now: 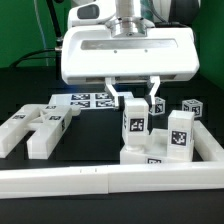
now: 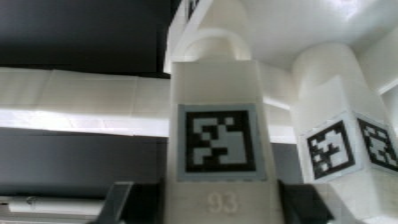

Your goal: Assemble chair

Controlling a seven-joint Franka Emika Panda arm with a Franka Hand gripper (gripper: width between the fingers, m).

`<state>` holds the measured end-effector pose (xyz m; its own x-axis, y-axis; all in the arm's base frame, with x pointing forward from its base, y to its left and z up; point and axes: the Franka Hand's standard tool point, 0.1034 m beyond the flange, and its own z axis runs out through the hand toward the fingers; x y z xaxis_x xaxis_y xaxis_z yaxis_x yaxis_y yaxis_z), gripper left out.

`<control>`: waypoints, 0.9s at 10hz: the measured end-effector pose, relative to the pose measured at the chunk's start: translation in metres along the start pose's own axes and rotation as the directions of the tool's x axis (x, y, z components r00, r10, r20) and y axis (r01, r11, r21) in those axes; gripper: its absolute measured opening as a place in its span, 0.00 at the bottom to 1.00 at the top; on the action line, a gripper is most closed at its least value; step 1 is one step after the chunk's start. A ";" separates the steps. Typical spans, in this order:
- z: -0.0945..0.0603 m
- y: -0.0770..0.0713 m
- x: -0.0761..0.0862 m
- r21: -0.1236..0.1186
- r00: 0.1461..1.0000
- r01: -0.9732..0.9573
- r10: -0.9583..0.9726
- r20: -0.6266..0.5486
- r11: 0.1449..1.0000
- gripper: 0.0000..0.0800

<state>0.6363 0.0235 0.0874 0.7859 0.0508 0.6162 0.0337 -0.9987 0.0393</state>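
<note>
Exterior view puts the half-built chair (image 1: 150, 150) right of centre in the frame, on the counter (image 1: 95, 130) just behind the long white rail (image 1: 110, 180), with loose pieces (image 1: 35, 128) lying at left. The tool (image 1: 138, 98) is closed on the top of the chair's left-hand post (image 1: 133, 122) — in the wrist view that post (image 2: 222, 110) fills the gap between the jaws. It looks rigid, light and smooth — probably slippery, so flat opposite faces near the top are the place to hold.

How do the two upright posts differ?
The gripped post is clamped by the gripper; the free post stands untouched. The gripped post is on the exterior view's left and tops out higher; the free post is on the right and lower. Both are white, upright and tagged.
</note>
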 end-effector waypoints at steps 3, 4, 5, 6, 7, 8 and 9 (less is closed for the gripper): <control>0.002 -0.001 0.004 0.013 1.000 -0.003 0.003 0.025 1.000 0.36; 0.003 -0.002 0.002 0.016 0.999 -0.004 0.003 0.035 1.000 0.47; 0.004 -0.002 0.001 0.017 0.999 -0.004 0.003 0.040 1.000 0.47; 0.004 -0.002 0.001 0.017 0.999 -0.004 0.003 0.041 1.000 0.64; 0.004 -0.002 0.000 0.018 0.999 -0.004 0.003 0.042 1.000 0.77; 0.004 -0.002 0.000 0.017 0.999 -0.004 0.003 0.043 1.000 0.80; 0.004 0.001 -0.001 0.015 0.999 -0.004 0.003 0.044 1.000 0.80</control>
<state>0.6387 0.0221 0.0836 0.8124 0.0469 0.5812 0.0398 -0.9989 0.0250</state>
